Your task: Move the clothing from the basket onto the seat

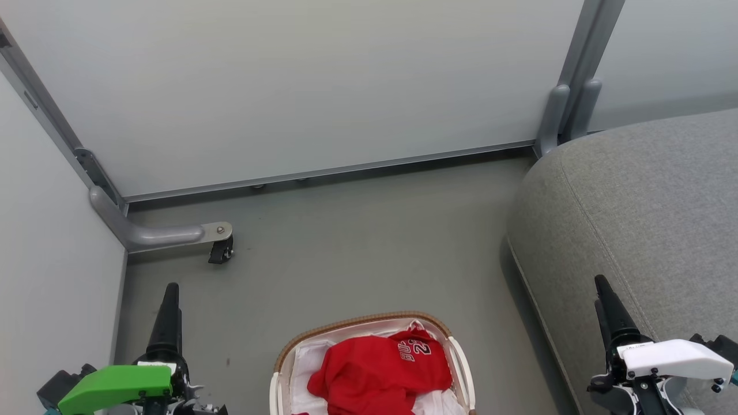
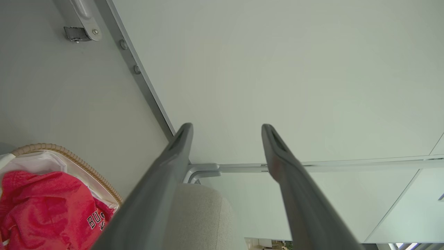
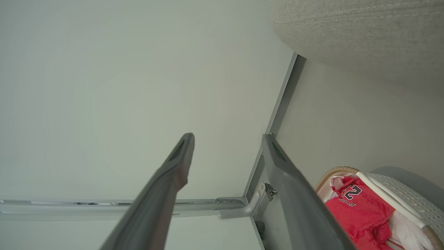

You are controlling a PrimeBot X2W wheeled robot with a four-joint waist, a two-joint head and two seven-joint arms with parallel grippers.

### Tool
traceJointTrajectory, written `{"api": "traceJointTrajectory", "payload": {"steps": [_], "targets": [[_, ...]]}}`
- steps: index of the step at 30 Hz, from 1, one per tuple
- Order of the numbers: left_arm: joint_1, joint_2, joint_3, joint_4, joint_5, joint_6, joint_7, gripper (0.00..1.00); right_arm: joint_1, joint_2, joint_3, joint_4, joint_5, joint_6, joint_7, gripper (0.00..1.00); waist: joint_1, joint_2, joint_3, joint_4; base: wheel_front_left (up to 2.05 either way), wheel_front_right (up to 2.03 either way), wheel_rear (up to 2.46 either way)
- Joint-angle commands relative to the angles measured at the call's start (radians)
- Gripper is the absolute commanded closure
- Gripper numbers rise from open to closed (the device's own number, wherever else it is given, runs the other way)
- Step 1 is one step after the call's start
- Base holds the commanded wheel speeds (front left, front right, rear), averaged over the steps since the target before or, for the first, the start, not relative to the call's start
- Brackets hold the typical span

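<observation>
Awaiting pickup: red jersey (image 1: 377, 369) with white numerals, heaped in the oval laundry basket (image 1: 369, 319) at 6 o'clock of the head view, on the floor (image 1: 357, 242). Whether a second garment lies under it: cannot tell. Grey sofa (image 1: 646, 219) at 3 o'clock, bare, near the basket.

Left tool (image 2: 225, 129): released, fingers spread, empty, at 7 o'clock. Right tool (image 3: 227, 138): released, empty, at 4 o'clock, seen against the sofa.

Hazards, as judged:
- White liner cloth (image 1: 304, 358) lies under and around the jersey; a deep pinch would likely lift it too.
- A fingertip could catch the perforated wall (image 3: 406, 189) or the handle (image 3: 385, 196) and drag the light basket.
- A grasp on one fold could let the rest trail and drop to the floor short of the sofa.

View differences: the right wrist view gives the perforated wall from outside, which the head view from above does not. The left wrist view gives the jersey's lettering close. The head view sets both tools, basket and sofa seam (image 1: 594, 227) in one frame.
</observation>
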Motion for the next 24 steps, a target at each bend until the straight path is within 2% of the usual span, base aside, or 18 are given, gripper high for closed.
{"api": "traceJointTrajectory", "payload": {"steps": [1, 9, 24], "targets": [[-0.005, 0.005, 0.0, -0.024, 0.035, 0.0, -0.011, 0.0, -0.004, -0.01, -0.002, -0.025, -0.044, 0.0, -0.011, 0.0, 0.0, 0.0, -0.001, 0.0, 0.0, 0.0, 0.0], [-0.005, 0.006, -0.015, -0.061, 0.191, 0.01, -0.042, 0.0, 0.0, -0.012, 0.0, -0.07, -0.208, 0.0, -0.043, 0.0, 0.0, 0.0, -0.003, 0.002, 0.0, 0.0, 0.0], [0.024, 0.008, -0.073, -0.113, 0.532, 0.057, -0.095, 0.0, 0.018, -0.015, 0.042, -0.119, -0.512, 0.0, -0.096, 0.0, 0.0, 0.0, -0.006, 0.005, 0.0, 0.0, 0.0]]}}
